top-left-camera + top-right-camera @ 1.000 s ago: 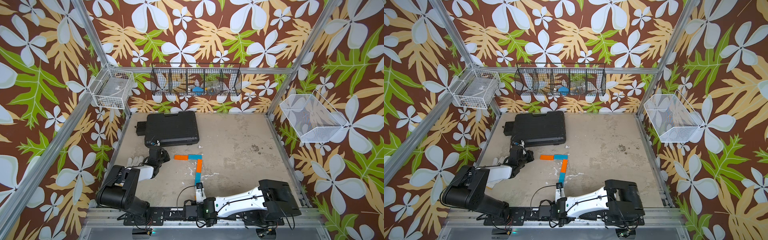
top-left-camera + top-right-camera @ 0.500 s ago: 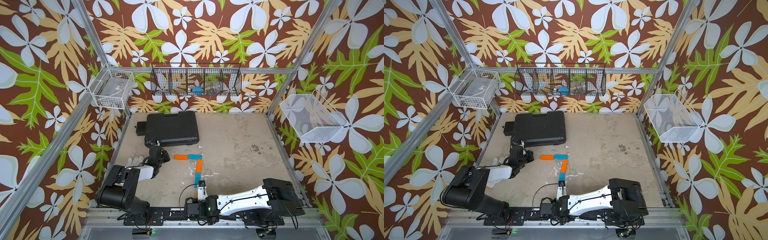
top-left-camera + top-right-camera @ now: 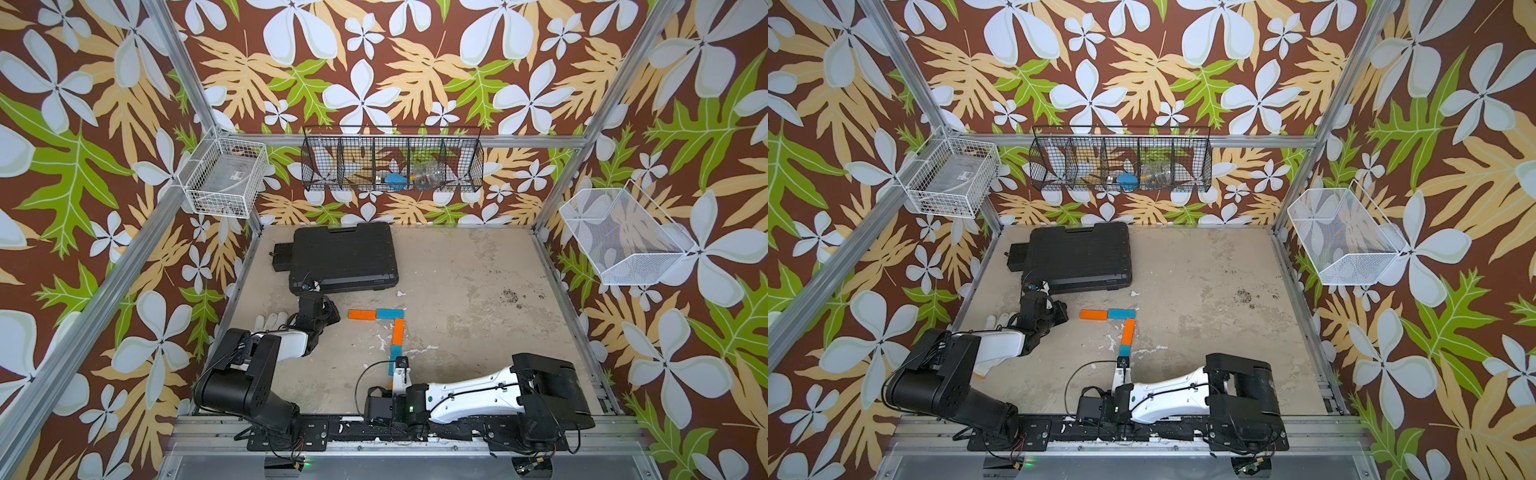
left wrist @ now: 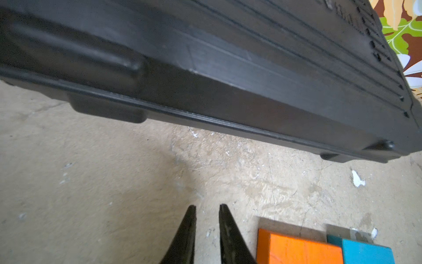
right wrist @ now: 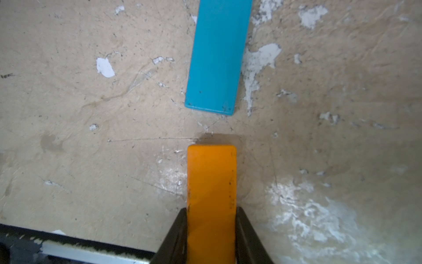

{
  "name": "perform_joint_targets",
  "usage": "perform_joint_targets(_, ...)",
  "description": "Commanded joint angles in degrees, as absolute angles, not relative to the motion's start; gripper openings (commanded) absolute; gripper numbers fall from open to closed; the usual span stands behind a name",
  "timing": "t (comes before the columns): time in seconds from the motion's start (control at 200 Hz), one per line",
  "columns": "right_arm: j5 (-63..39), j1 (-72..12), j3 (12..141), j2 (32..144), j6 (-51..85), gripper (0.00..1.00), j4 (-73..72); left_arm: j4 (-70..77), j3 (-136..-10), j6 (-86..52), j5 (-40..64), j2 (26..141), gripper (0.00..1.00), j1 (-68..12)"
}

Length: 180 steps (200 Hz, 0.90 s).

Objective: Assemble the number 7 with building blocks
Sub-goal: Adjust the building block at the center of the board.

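Four building blocks lie in an angle on the table: an orange bar (image 3: 362,314) and a blue bar (image 3: 390,313) across, then an orange bar (image 3: 398,331) and a blue bar (image 3: 393,358) down. My right gripper (image 5: 211,212) is shut on a fifth, orange block (image 5: 211,178). That block points at the lower blue bar (image 5: 217,57), in line with it, with a short gap of bare table between them. My left gripper (image 4: 206,208) is slightly open and holds nothing. It rests just left of the top orange bar (image 4: 299,249).
A black case (image 3: 343,257) lies at the back left, close behind the left gripper (image 3: 330,312). White glove fingers (image 3: 270,320) lie by the left wall. Wire baskets (image 3: 392,164) hang on the walls. The metal front rail (image 5: 91,252) runs just on the near side of the right gripper (image 3: 400,370).
The right arm has shifted slightly near the front edge with the orange block still in its grip. The left arm and the four laid bars have not moved.
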State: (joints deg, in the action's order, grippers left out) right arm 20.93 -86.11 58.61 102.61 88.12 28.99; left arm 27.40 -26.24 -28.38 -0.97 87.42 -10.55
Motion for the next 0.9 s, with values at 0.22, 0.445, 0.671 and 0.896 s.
perform_joint_targets(0.22,17.93,-84.56,57.44,103.58,87.89,0.18,26.35,27.44,-26.54,-28.56,-0.29,87.54,0.22,-10.3)
perform_joint_targets(0.445,17.89,-84.57,57.49,103.56,88.34,0.26,26.76,27.51,-26.63,-28.63,-0.14,87.63,0.22,-10.38)
perform_joint_targets(0.671,17.93,-84.57,57.75,103.93,88.9,0.34,26.94,27.51,-26.63,-28.65,-0.07,87.72,0.22,-10.38)
perform_joint_targets(0.896,17.75,-84.46,57.7,104.39,89.56,0.48,26.81,27.5,-26.72,-28.63,-0.05,87.82,0.22,-10.34)
